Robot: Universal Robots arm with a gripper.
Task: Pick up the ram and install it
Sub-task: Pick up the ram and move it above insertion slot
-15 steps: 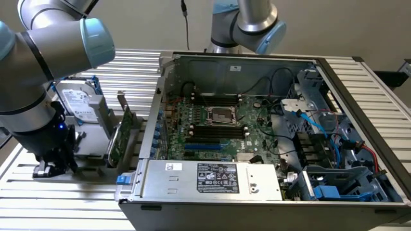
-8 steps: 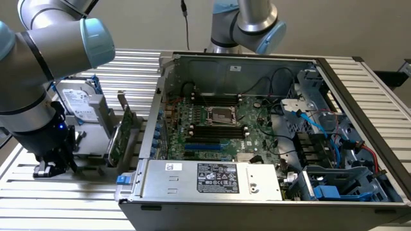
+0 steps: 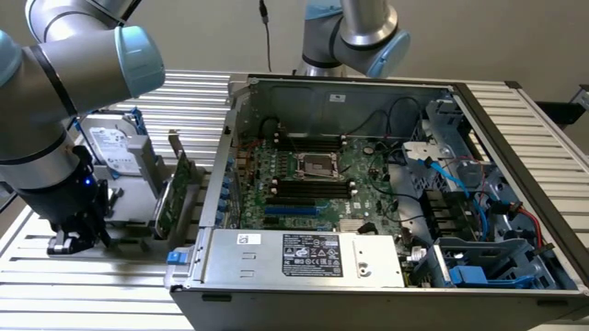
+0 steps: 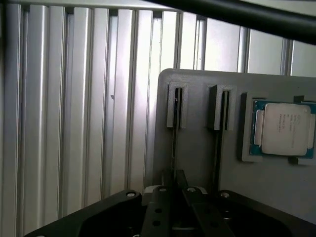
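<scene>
The ram (image 4: 174, 133) stands on edge in one slot of a grey holder (image 4: 197, 163), so I see it as a thin dark line. A second thin stick (image 4: 217, 138) stands in the neighbouring slot. My gripper (image 4: 174, 191) is directly over the first stick, and its two black fingers (image 4: 157, 212) are drawn together on the stick's near end. In the exterior view the gripper (image 3: 72, 240) is low over the table at the exterior view's left, beside the open computer case (image 3: 230, 138). The motherboard (image 3: 322, 179) with its dark memory slots (image 3: 313, 187) lies inside the case.
A processor chip (image 4: 284, 129) sits in a recess of the holder beside the slots. A silver hard drive (image 3: 118, 146) and a tall green expansion card (image 3: 175, 196) stand between my arm and the case. A second robot arm (image 3: 363, 34) rises behind the case. Ribbed metal table (image 3: 92, 296) lies underneath.
</scene>
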